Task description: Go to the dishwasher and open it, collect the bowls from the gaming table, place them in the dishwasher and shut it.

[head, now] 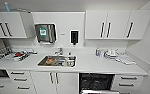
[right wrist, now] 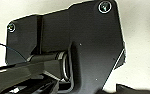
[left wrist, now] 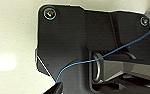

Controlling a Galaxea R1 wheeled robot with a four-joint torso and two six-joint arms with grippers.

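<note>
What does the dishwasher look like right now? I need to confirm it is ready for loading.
The dishwasher sits under the white countertop, right of the sink cabinet doors and left of a drawer stack. It stands open: its dark inside with racks shows, and the steel door is folded down at the picture's lower edge. What is inside cannot be made out.

Left wrist cam: the robot's dark plate (left wrist: 66,45) takes up most of the view, with round fittings at two corners (left wrist: 50,13), (left wrist: 144,21). The jointed bar (left wrist: 121,65) runs off beside it, and a metal ring (left wrist: 97,67) sits at the joint. A thin blue wire (left wrist: 91,60) crosses the plate diagonally from the right edge down to a dark tip (left wrist: 54,88) at the bottom edge. Behind it is a pale, plain surface (left wrist: 13,37) with one bright glare spot (left wrist: 3,63). Can't make out fingers.
</note>
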